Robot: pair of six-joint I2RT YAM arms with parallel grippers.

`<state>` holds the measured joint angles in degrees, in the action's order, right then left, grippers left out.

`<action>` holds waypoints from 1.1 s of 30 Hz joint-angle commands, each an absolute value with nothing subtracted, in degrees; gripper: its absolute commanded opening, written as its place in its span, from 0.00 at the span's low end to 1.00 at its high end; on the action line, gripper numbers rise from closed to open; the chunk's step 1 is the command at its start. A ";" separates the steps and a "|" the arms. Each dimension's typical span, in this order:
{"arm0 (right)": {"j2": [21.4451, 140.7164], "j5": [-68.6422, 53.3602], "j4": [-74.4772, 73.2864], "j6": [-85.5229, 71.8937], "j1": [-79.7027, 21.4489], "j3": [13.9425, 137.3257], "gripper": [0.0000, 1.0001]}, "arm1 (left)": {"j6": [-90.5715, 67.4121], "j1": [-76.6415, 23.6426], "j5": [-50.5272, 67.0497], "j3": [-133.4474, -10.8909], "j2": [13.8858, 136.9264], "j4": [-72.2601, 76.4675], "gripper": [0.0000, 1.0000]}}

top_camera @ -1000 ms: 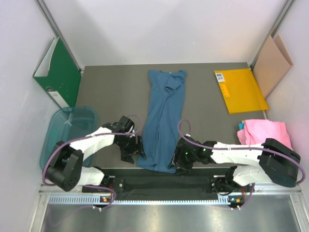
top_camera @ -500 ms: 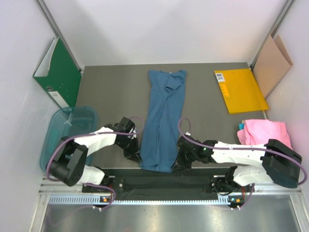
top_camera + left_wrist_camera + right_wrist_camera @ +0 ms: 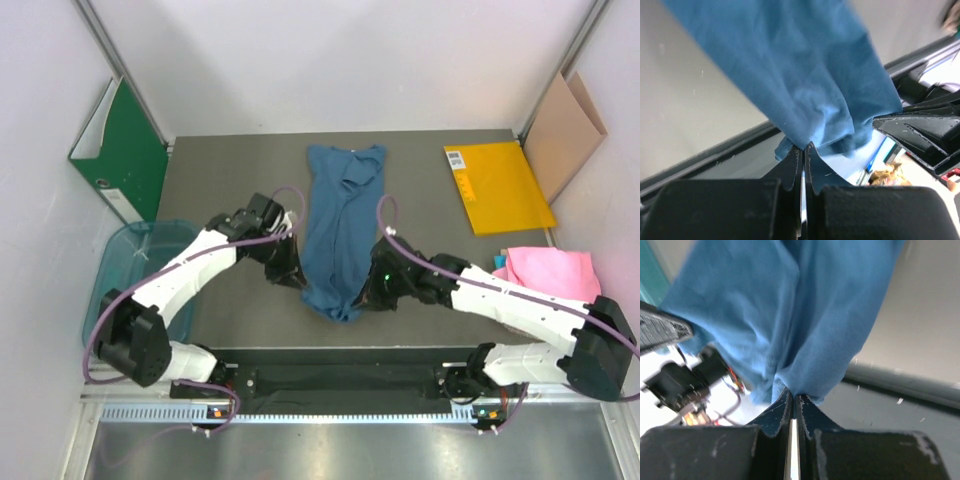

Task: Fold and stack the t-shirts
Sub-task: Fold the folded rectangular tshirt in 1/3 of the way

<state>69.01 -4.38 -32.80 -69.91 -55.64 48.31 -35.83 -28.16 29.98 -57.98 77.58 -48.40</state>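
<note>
A dark blue t-shirt (image 3: 340,225) lies lengthwise on the grey table, collar at the far end. Its near hem is lifted off the table. My left gripper (image 3: 298,277) is shut on the hem's left corner, where the blue cloth (image 3: 805,95) bunches at the fingertips (image 3: 796,157). My right gripper (image 3: 367,296) is shut on the hem's right corner, with the same cloth (image 3: 805,315) hanging from its tips. A folded pink t-shirt (image 3: 550,272) rests at the right edge on a bit of teal cloth (image 3: 498,263).
A green binder (image 3: 120,150) leans against the left wall. A teal plastic bin (image 3: 125,270) sits at the near left. A yellow folder (image 3: 498,185) lies at the far right, beside a brown cardboard sheet (image 3: 565,130) propped on the wall.
Both grippers have shut on the near hem corners and risen, moving away from the table's front edge. The shirt's lower end has lifted and bunched into a point between them.
</note>
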 commanded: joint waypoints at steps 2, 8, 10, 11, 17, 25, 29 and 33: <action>70.04 -1.14 -38.32 -55.40 -46.51 56.59 0.00 | -35.16 -27.07 26.81 -69.33 85.14 -49.22 0.00; 79.35 -2.99 -37.88 -42.04 -37.54 64.85 0.00 | -34.80 -25.75 26.28 -82.08 96.22 -48.43 0.00; 83.73 -3.60 -37.27 -39.39 -35.52 68.37 0.00 | -35.07 -24.96 25.93 -85.41 98.69 -48.78 0.00; 85.15 -3.95 -37.00 -37.29 -34.99 69.42 0.00 | -35.33 -24.79 25.67 -88.21 101.05 -48.52 0.00; 95.35 -6.32 -35.77 -31.30 -30.59 79.17 0.00 | -36.30 -23.03 24.34 -97.02 109.14 -48.43 0.00; 110.29 -9.14 -36.12 -26.55 -26.02 92.27 0.06 | -37.97 -21.45 23.73 -103.09 118.55 -49.39 0.00; 116.27 -7.05 -37.44 -25.75 -24.61 100.87 0.23 | -39.46 -19.70 23.37 -104.41 119.97 -49.75 0.66; 114.19 -0.19 -38.15 -26.28 -24.35 102.40 0.68 | -38.15 -18.63 20.32 -105.12 117.43 -50.27 0.99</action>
<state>117.86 -6.35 -37.56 -27.46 -25.15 98.85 -38.57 -20.10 23.07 -101.58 120.73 -49.52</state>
